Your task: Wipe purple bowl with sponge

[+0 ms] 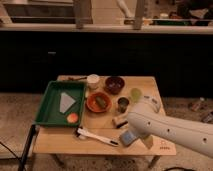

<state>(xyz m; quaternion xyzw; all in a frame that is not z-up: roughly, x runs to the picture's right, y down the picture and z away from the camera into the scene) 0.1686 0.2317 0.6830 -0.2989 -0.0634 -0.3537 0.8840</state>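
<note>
The purple bowl (114,84) stands at the back middle of the wooden table (60,142). The sponge (128,137), a blue-grey pad, lies near the table's front edge, right of centre. My gripper (139,139) is at the end of the thick white arm (170,129), low over the front right of the table, right beside the sponge. The arm hides most of the gripper. The gripper is far from the purple bowl.
An orange bowl (98,102) holding a green item, a small dark cup (123,103), a white cup (93,81) and a pale green cup (136,94) stand mid-table. A tan block (120,121), a white-handled brush (97,135) and a green tray (50,117) are also there.
</note>
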